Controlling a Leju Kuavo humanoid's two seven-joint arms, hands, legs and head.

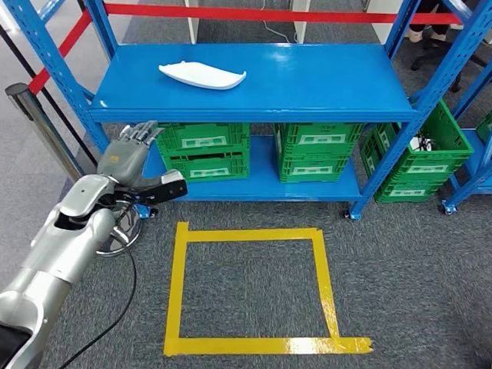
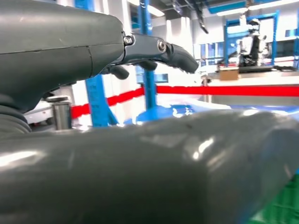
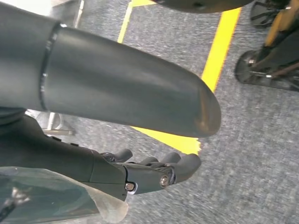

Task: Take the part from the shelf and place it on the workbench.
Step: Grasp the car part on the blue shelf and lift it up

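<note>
White moulded part lies on the blue shelf, left of centre, while the left hand hovers empty, fingers spread, near its lower-left corner, and the right hand hangs over the floor with fingers loosely extended, holding nothing.

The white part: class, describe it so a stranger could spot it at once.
Find the blue shelf; its top board carries the white part, left of centre. It is a long, flat, pointed white shell lying alone, unlike the boxy green crates stacked on the board below.
</note>
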